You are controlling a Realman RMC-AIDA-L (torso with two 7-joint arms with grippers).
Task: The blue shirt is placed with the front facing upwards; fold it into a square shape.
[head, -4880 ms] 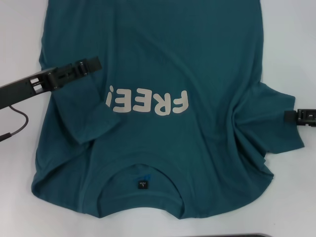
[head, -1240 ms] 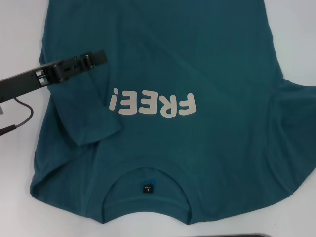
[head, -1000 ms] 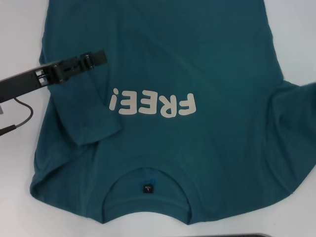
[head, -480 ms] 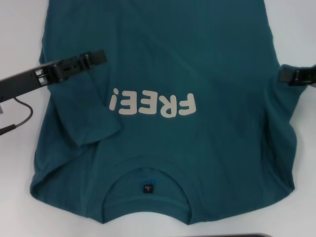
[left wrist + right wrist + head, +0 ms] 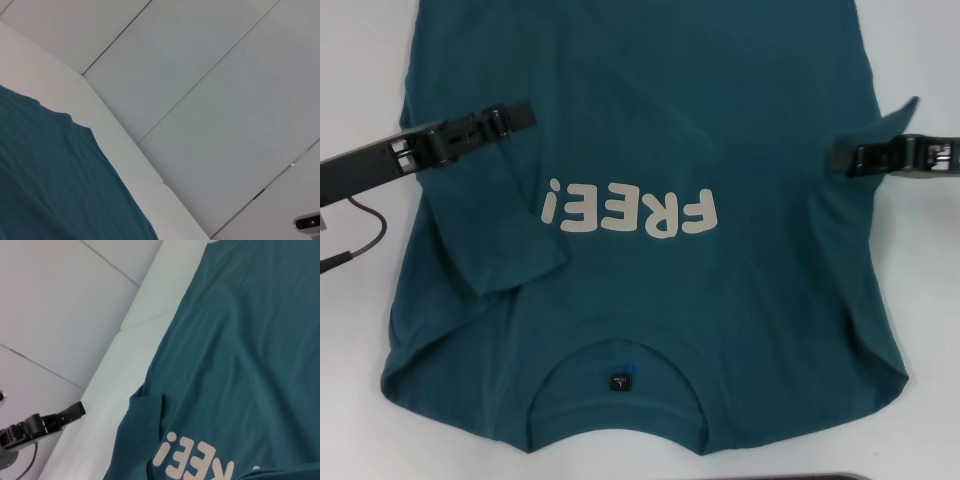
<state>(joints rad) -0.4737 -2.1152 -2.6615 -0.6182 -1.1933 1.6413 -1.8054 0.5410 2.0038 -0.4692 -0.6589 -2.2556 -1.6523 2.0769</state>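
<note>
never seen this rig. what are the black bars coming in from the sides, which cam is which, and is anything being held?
The black bars are a two-armed robot's grippers. The big picture is from its head camera, looking down at a white table with the blue shirt lying print-up. The other two come from cameras on each wrist.

The left gripper sits over the shirt's left side, where the sleeve is already folded in. The right gripper comes in from the right with a flap of sleeve fabric lifted at it, apparently pinched and being carried inward.
</note>
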